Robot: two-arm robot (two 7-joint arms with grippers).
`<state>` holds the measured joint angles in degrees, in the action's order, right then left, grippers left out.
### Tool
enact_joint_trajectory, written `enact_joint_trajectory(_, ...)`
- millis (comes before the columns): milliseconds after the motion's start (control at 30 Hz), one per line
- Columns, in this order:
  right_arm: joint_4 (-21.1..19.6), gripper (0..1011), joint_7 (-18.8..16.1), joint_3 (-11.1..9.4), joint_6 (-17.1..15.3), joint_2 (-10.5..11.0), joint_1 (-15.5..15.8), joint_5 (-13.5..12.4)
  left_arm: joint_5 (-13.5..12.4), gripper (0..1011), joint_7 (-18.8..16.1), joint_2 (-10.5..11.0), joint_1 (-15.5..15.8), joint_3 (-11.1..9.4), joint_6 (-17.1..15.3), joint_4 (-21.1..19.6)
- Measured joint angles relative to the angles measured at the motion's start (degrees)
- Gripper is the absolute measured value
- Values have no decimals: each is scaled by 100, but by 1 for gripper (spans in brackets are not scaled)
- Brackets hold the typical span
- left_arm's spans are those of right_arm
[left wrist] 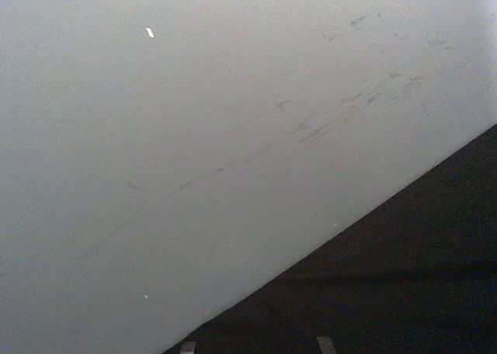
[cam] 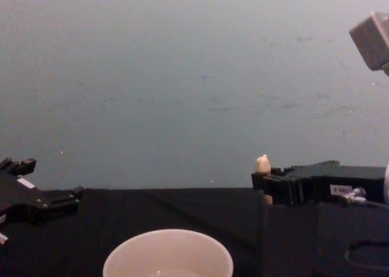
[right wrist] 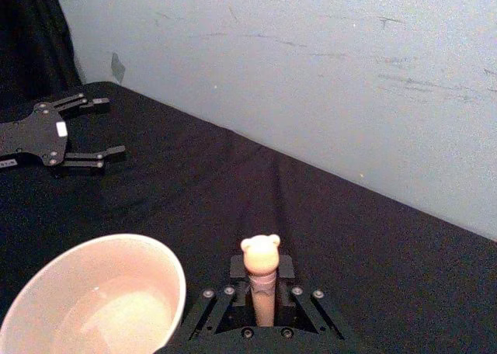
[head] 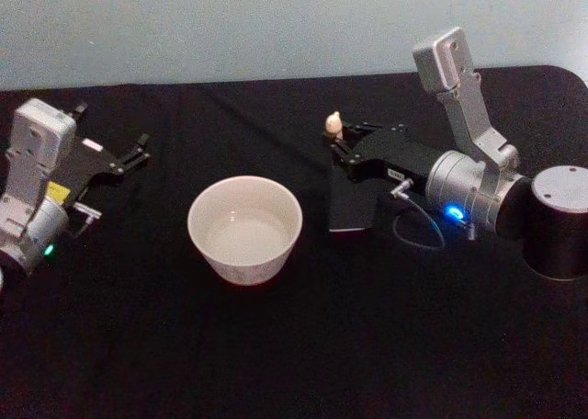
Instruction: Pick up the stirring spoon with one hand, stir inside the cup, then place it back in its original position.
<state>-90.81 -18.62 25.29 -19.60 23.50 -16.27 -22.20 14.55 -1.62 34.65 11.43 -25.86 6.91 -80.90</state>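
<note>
Jaws of right gripper pinch rounded cream-handled stirring spoon; left gripper parked, jaws apart

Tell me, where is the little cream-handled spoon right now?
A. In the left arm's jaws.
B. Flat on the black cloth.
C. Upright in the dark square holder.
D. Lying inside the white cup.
C: the stirring spoon stands up out of the dark holder, with the right gripper jaws closed on its handle; the left gripper lies parked and open, left of the cup.
</note>
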Motion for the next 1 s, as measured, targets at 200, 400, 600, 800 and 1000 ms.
enact_joint_trajectory(200, 0, 195, 0, 0, 0, 0, 0, -1, 0, 1001, 0, 0, 0, 0, 0, 0)
enact_joint_trajectory(400, 0, 195, 0, 0, 0, 0, 0, -1, 0, 1001, 0, 0, 0, 0, 0, 0)
enact_joint_trajectory(600, -39, 195, 5, -81, 122, 0, 56, 46, 0, 1001, 0, 0, 0, 0, 0, 0)
enact_joint_trajectory(800, -118, 195, 47, -203, 309, 9, 101, 134, 0, 1001, 0, 0, 0, 0, 0, 0)
enact_joint_trajectory(1000, -302, 195, 62, -386, 377, 23, 178, 113, 0, 1001, 0, 0, 0, 0, 0, 0)
